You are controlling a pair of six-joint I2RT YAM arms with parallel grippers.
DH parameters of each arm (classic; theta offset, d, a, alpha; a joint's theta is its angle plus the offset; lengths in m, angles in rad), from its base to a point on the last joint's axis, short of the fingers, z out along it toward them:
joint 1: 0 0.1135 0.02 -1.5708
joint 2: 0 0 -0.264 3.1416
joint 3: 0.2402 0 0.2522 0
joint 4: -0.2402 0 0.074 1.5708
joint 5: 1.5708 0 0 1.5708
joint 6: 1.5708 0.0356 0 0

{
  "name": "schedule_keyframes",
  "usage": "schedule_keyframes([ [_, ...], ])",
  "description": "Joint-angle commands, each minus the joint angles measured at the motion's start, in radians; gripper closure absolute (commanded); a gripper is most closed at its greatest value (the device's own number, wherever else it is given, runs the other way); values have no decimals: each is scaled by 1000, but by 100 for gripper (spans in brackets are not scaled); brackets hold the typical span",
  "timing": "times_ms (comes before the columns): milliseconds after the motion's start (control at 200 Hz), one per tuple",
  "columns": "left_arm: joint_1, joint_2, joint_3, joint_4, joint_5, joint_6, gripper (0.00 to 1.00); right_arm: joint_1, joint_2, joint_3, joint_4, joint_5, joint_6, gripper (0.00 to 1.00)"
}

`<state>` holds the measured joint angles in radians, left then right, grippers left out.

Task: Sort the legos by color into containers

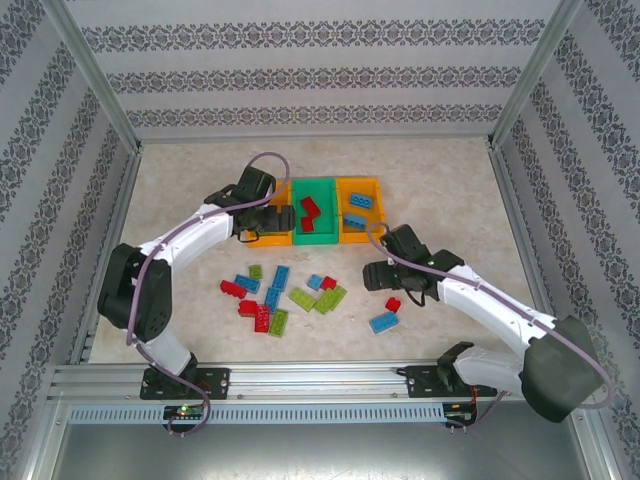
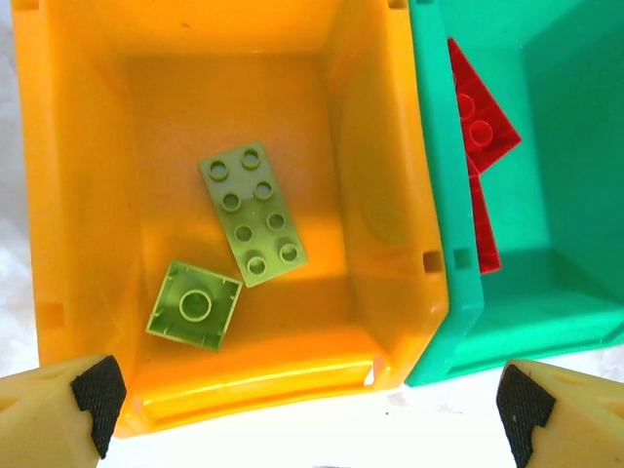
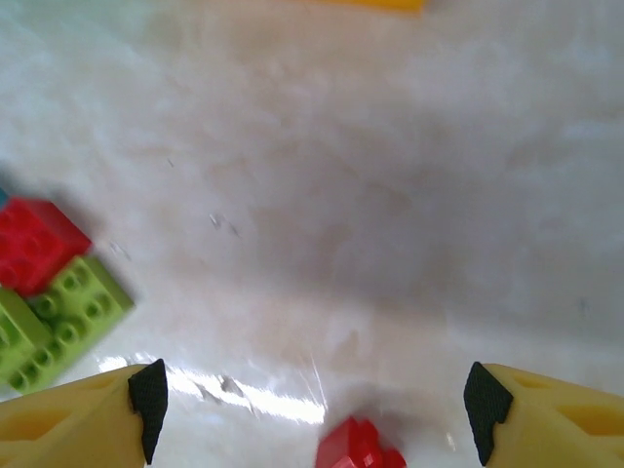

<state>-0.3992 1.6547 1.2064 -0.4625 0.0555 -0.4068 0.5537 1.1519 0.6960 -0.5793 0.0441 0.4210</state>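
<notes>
Left fingers [image 2: 93, 395] are standing wide apart and gripping nothing. Through the left wrist camera I am looking down between them into the left orange bin [image 2: 58, 195]. Two lime pieces are lying on its floor: a long lime brick [image 2: 253, 213] with its studs up, and a square lime brick [image 2: 193, 304] just beside its near end, showing a single round ring on its upper face. The green bin [image 2: 439, 175] is sitting joined to this bin's right side, with red bricks [image 2: 483, 127] lying inside it. From the top camera I am seeing the right orange bin [image 1: 372, 183] on the other side of the green one, holding blue bricks [image 1: 363, 201].

Right fingers [image 3: 146, 395] are also spread wide with nothing held, hovering over the tabletop [image 3: 390, 195]. A small red brick [image 3: 359, 447] is lying on the surface between the two tips, blurred, at the bottom edge of the right wrist view. Off to the left in that view another red piece [image 3: 34, 244] is touching a lime pair [image 3: 68, 317]. From above I am watching the loose legos [image 1: 280, 295], red, blue and lime, lying scattered in front of the bins, and a lone blue brick [image 1: 383, 322] is resting near the small red brick.
</notes>
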Motion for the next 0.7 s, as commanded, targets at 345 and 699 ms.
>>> schedule_keyframes([
  [345,-9,-189,-225,199,46,41,0,3,-11,-89,-113,-92,315,19],
  [699,-10,-230,-277,208,30,62,0,11,53,-91,-91,-111,389,20],
])
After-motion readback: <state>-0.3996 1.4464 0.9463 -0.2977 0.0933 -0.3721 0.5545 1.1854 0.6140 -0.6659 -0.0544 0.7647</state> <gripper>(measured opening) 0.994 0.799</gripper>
